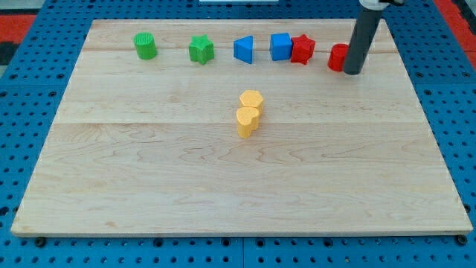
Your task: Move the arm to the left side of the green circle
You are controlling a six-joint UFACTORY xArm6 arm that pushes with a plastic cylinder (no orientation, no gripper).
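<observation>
My tip (352, 73) rests on the wooden board (149, 186) near the view's top right corner; the arm ends in a plain dark rod, so there are no jaws to spread or press together, and nothing is held. The tip stands right against a red block (338, 57), which the rod partly hides, but I can make out its cylinder shape. Going toward the view's left along the same top row, a red star (302, 49) touches a blue cube (280, 46), then comes a blue wedge-like block (244, 49), then a green star (201, 50). The green circle (145, 46) stands alone at the far left end of that row, well apart from my tip. Near the middle of the board, two yellow blocks (250, 112) sit touching, one just below the other.
</observation>
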